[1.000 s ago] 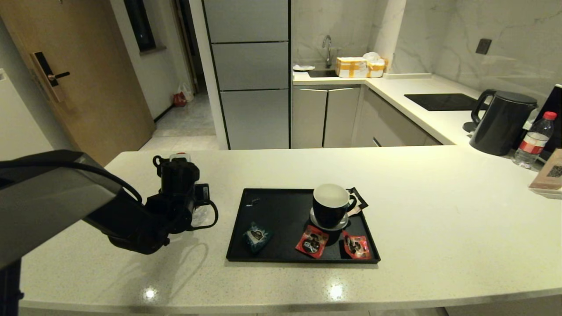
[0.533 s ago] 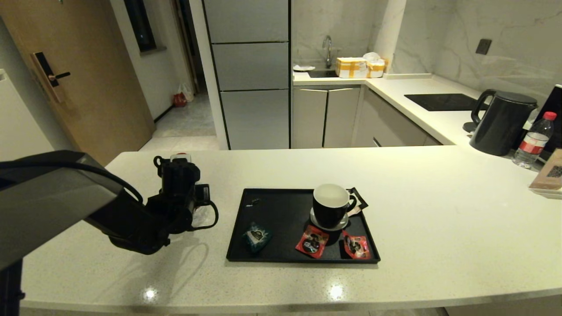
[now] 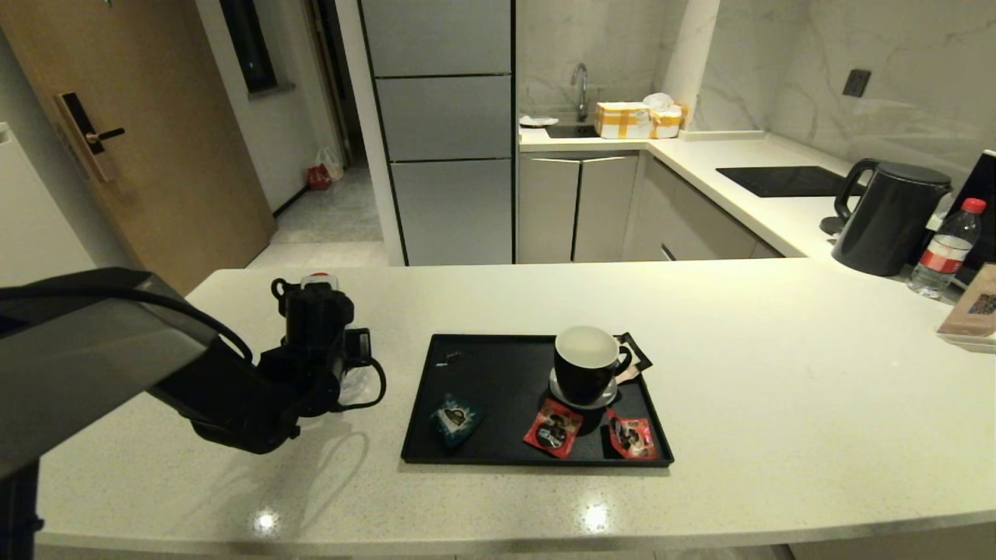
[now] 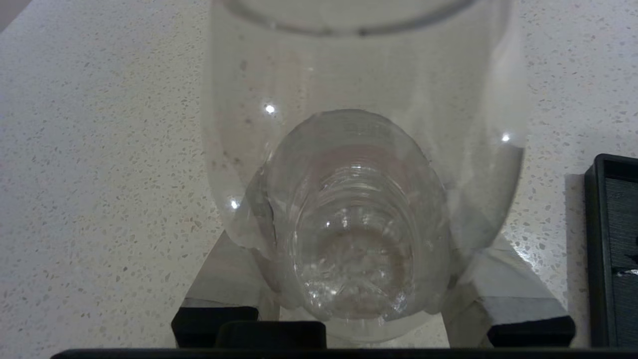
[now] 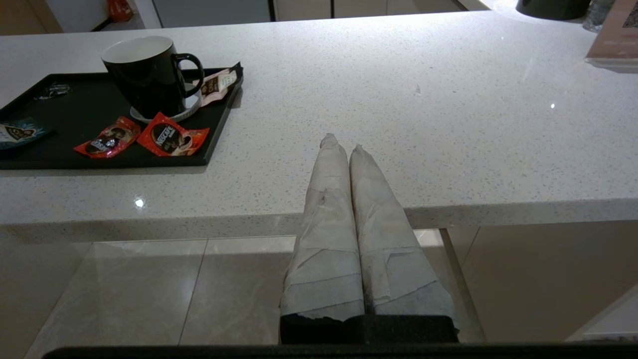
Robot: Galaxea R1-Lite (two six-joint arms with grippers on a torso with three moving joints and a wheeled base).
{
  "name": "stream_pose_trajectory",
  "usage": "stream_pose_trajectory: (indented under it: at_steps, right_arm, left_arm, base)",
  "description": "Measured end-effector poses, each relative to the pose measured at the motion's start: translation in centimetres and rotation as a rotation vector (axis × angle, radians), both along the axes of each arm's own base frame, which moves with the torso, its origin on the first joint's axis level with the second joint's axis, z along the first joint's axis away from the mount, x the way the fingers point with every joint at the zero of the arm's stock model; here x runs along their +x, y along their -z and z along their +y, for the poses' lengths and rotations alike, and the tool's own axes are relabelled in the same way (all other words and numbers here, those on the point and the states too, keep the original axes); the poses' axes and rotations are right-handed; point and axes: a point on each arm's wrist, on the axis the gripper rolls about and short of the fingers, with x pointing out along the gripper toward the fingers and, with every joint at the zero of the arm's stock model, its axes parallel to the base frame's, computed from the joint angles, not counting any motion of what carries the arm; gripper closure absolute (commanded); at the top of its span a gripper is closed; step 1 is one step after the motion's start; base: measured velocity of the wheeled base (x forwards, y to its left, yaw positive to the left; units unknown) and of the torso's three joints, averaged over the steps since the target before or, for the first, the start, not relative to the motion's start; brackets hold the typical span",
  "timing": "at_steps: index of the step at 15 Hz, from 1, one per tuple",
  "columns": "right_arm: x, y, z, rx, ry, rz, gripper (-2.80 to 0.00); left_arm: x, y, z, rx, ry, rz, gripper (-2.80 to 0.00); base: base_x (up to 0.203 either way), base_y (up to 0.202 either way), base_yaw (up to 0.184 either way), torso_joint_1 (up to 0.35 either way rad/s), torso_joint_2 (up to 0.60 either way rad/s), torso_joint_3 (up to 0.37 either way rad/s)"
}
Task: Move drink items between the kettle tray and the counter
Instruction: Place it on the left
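Two arms, but only one is busy. At the left of the head frame the left gripper (image 3: 331, 342) is clamped around a clear water bottle (image 4: 359, 199). The red cap (image 3: 317, 276) peeks out just above the black wrist. In the left wrist picture the bottle fills the middle, its bottom end away from the camera, with the taped fingers (image 4: 503, 279) pressed against both sides. The speckled counter (image 3: 778, 373) lies beneath it, but I cannot tell whether the bottle touches the stone.

The black tray (image 3: 498, 365) sits in the lower middle of the head frame, just beside the gripper, and its rim shows at the right edge of the wrist picture. The teal sachet (image 3: 455, 418) lies in the tray's lower left corner. Two red sachets (image 3: 553, 427) lie along the tray's near edge below a black mug (image 3: 585, 364).

The right gripper (image 5: 346, 144) hangs in front of the counter edge in its own wrist picture, fingers pressed together and holding nothing.

A kettle (image 3: 887, 215) and a second bottle (image 3: 945, 247) stand at the upper right.
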Motion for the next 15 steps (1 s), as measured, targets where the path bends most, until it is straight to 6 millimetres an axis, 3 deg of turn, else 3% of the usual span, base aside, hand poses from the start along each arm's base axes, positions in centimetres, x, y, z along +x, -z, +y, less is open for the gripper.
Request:
stream_pose_trajectory:
  at_steps: [1, 2, 8, 15]
  right_arm:
    - [0.0, 0.0, 0.0, 0.000, 0.000, 0.000, 0.00]
    - [0.0, 0.0, 0.0, 0.000, 0.000, 0.000, 0.00]
    - [0.0, 0.0, 0.0, 0.000, 0.000, 0.000, 0.00]
    - [0.0, 0.0, 0.0, 0.000, 0.000, 0.000, 0.00]
  left_arm:
    - [0.0, 0.0, 0.0, 0.000, 0.000, 0.000, 0.00]
    - [0.0, 0.0, 0.0, 0.003, 0.001, 0.002, -2.80]
    - [0.1, 0.2, -0.1, 0.008, 0.000, 0.007, -2.80]
    - [-1.5, -1.8, 0.0, -0.005, 0.007, -0.045, -2.80]
  base:
    - [0.000, 0.000, 0.000, 0.000, 0.00, 0.000]
    - [0.000, 0.000, 0.000, 0.000, 0.00, 0.000]
    - [0.000, 0.000, 0.000, 0.000, 0.00, 0.000]
    - [0.000, 0.000, 0.000, 0.000, 0.00, 0.000]
